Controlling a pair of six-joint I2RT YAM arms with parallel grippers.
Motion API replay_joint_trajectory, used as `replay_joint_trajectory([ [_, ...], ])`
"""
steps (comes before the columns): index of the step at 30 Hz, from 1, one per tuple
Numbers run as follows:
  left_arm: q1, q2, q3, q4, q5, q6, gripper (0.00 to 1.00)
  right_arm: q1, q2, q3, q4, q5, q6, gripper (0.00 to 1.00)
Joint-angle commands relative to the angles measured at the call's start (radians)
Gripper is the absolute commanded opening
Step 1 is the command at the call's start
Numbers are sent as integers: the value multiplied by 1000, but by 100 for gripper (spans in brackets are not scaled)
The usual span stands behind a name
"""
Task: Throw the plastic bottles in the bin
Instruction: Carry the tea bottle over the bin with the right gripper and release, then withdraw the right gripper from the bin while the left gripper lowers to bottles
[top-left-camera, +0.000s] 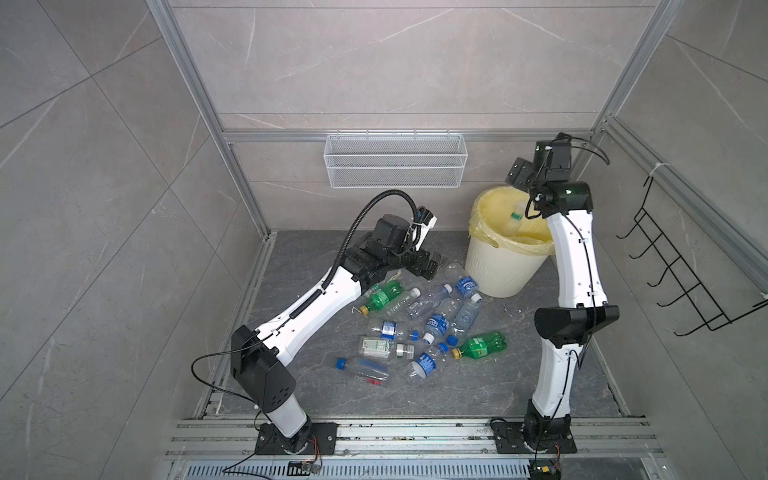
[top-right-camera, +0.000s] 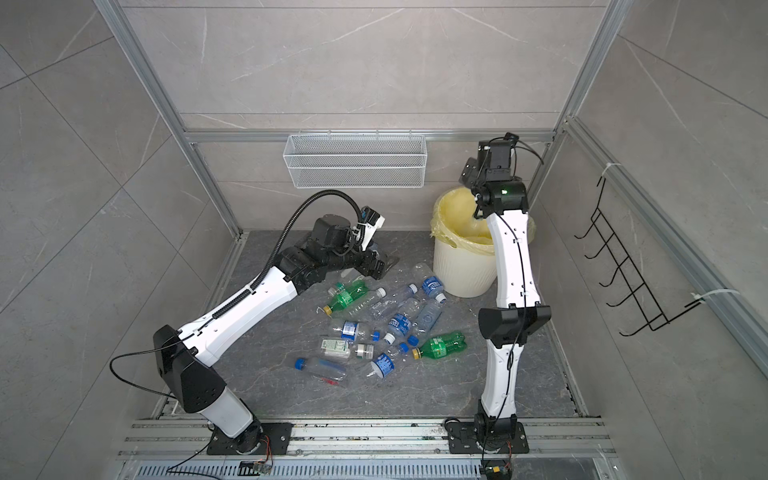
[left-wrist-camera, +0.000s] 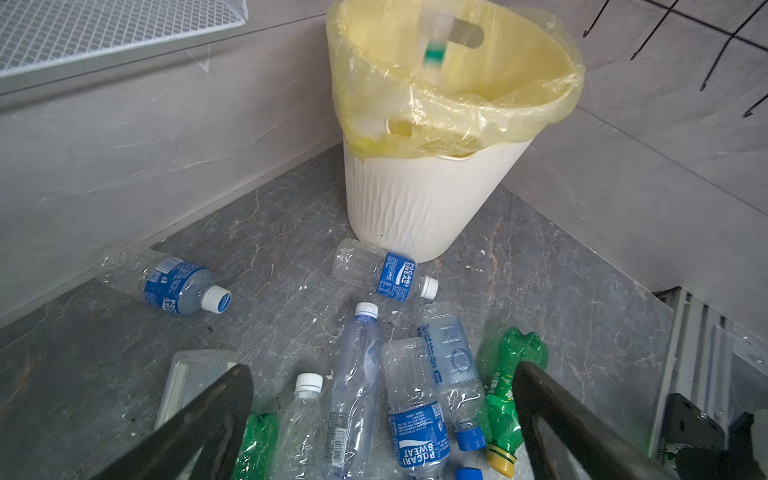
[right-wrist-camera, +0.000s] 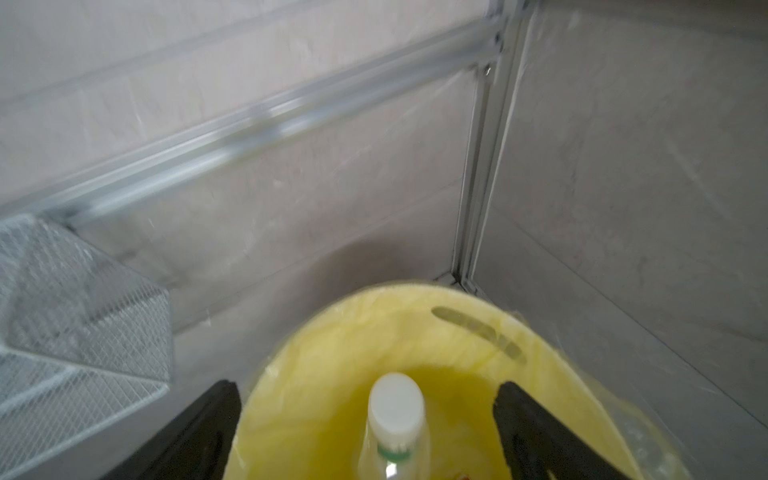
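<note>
At the floor's (top-left-camera: 478, 374) far right corner: bin (top-left-camera: 503, 270), right claw (right-wrist-camera: 365, 390) above, jaws apart, bottle (top-left-camera: 516, 214) dropping in. Left claw (left-wrist-camera: 384, 372) open-jawed, empty, over loose bottles (top-left-camera: 436, 324); next, likely grasp one.

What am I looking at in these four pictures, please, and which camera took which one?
These are two white-and-black robot arms, each ending in a two-fingered gripper. Both top views look down on the whole booth; the other two come from cameras on the wrists. On the dark grey stone floor lie crumpled plastic bottles, mostly clear with blue labels, two green. The left gripper hovers open over them, empty. The right gripper is open above the round cream-white ribbed bin with a yellow bag; a clear white-capped bottle, blurred, is probably falling in.
</note>
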Motion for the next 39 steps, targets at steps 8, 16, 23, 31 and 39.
replay_joint_trajectory([
  [8,13,28,-21,-30,-195,31,100,60,-315,-423,218,-129,-34,100],
  [16,97,77,-31,-81,-173,-63,100,213,-378,-604,299,-140,-87,100],
  [23,200,154,-43,-143,-134,-110,100,347,-385,-733,333,-160,-86,100],
  [31,339,252,-73,-143,15,-208,100,447,-385,-882,371,-201,-47,100],
  [39,340,349,-39,-144,60,-151,100,479,-377,-1015,428,-280,36,100],
])
